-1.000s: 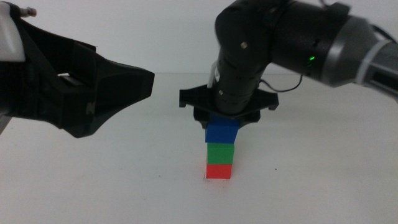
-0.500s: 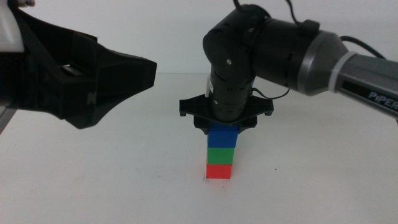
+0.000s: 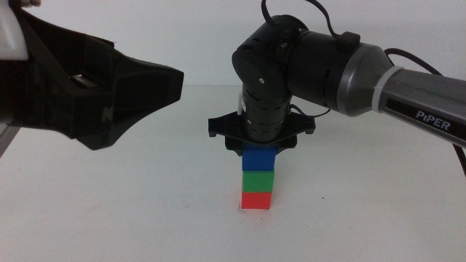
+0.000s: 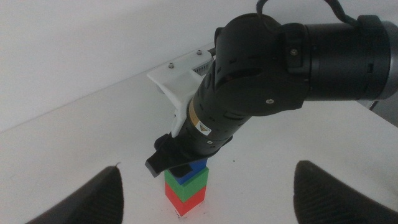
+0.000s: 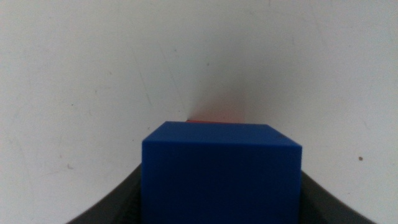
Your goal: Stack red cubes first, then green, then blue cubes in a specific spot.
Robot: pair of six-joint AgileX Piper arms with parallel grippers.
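A three-cube stack stands mid-table: the red cube at the bottom, the green cube on it, and the blue cube on top. The spot is covered by the red cube. My right gripper comes down from above and is shut on the blue cube, which fills the space between its jaws. The red cube shows as a thin sliver beyond the blue one. My left gripper hovers open at the left, away from the stack. Its jaws stand wide apart in the left wrist view.
The right arm's thick black and grey body reaches in from the right above the stack. The white tabletop surrounds the stack. No other objects show.
The blue cube has come down slightly and now sits square on the green cube. The right arm's wrist swung leftward over the stack. The left gripper barely moved.
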